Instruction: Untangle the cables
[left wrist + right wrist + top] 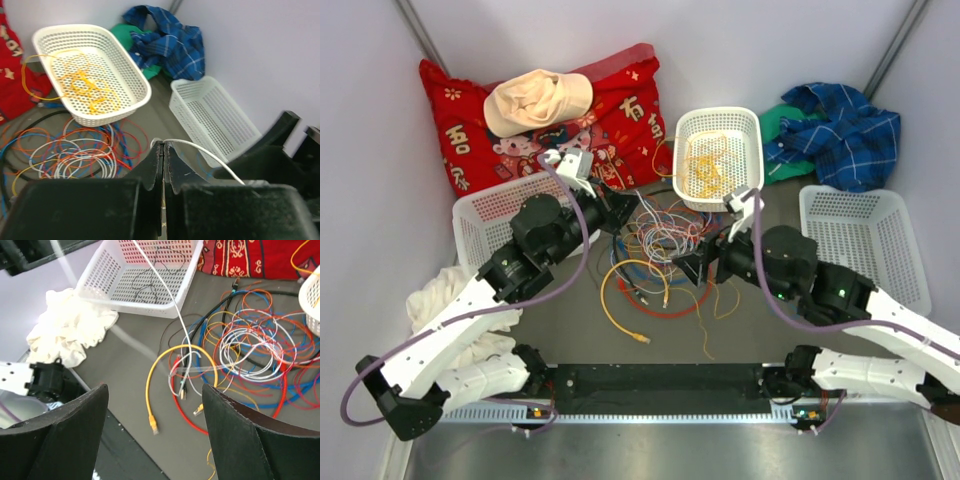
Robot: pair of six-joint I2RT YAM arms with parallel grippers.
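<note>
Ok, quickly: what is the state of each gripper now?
Left gripper: closed on a white cable.
Right gripper: open, holding nothing.

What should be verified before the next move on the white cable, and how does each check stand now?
1. Left fingers shut on the white cable: ok.
2. Right fingers open, holding nothing: ok.
3. White cable clear of the tangle: not ok, its lower end runs into the loops.
4. White cable free of knots inside those loops: cannot tell.
5. Yellow cable clear of the white one: not ok, they cross in the right wrist view.
</note>
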